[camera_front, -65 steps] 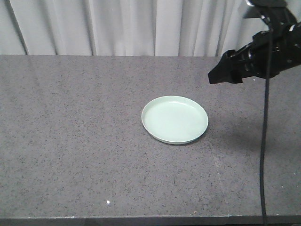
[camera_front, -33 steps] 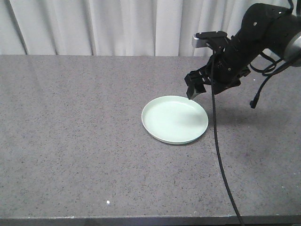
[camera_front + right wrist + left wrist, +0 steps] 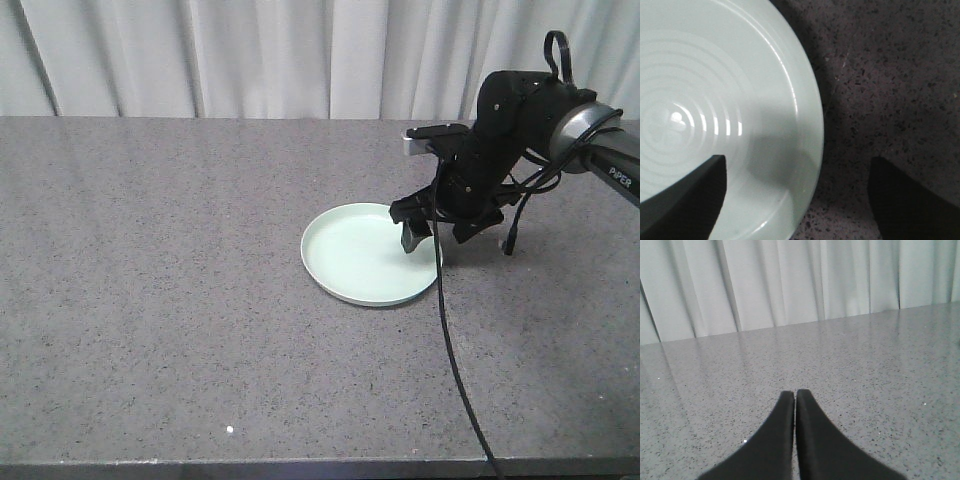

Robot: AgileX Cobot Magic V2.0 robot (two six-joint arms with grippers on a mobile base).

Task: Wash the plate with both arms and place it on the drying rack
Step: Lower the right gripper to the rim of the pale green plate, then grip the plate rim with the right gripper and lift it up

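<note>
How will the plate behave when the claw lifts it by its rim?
The plate looks rigid, so it should not bend. Its glossy surface may slip in the right claw. Held at one edge only, where the open claw straddles its rim, it might tilt.

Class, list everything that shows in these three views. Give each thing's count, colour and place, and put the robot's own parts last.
plate: one, pale mint green, on the countertop, right of centre.
countertop: one, speckled grey, fills the foreground.
curtain: one, white and pleated, behind the countertop.
cable: one, black, runs from the right arm across the countertop to its front edge.
right arm: one, black, reaches in from the right side.
right gripper: one, black, open, straddles the plate's rim with one finger over the plate and the other over the countertop.
left gripper: one, black, shut and empty, above the countertop.
</note>
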